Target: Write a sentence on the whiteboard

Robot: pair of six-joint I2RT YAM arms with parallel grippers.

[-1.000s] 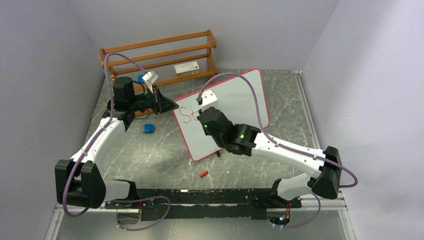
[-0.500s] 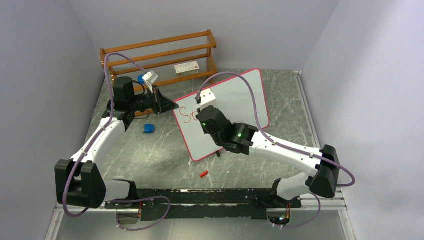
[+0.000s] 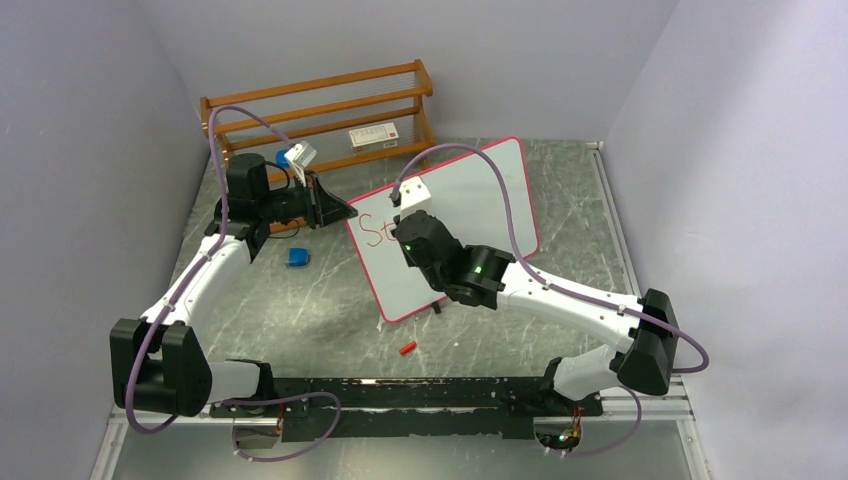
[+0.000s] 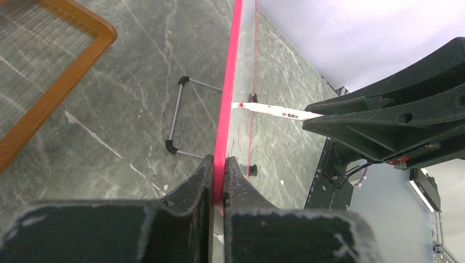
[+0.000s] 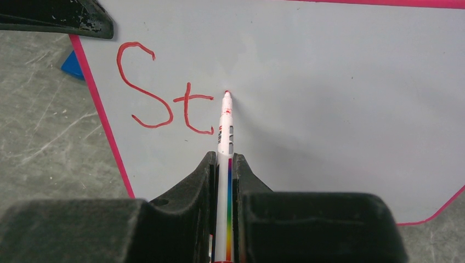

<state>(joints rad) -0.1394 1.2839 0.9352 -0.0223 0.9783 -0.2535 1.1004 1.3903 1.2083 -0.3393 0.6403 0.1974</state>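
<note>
The whiteboard (image 3: 480, 195), white with a thin pink-red rim, stands tilted on the table. My left gripper (image 3: 340, 212) is shut on its left rim; in the left wrist view the pink edge (image 4: 227, 98) is pinched between the jaws (image 4: 218, 161). My right gripper (image 5: 224, 159) is shut on a white marker (image 5: 225, 129) with a rainbow stripe. The marker's red tip touches the board (image 5: 340, 82) just right of the red letters "St" (image 5: 164, 101), all of the sentence that shows. From above, the right gripper (image 3: 405, 232) covers the board's middle left.
A wooden rack (image 3: 320, 110) stands at the back left with a small white box (image 3: 373, 137) on it. A blue object (image 3: 297, 257) lies left of the board, a red cap (image 3: 406, 349) in front of it. The board's wire stand (image 4: 178, 118) is behind it.
The right arm has shifted slightly to the left along the board with the marker. The left arm and the board have not moved.
</note>
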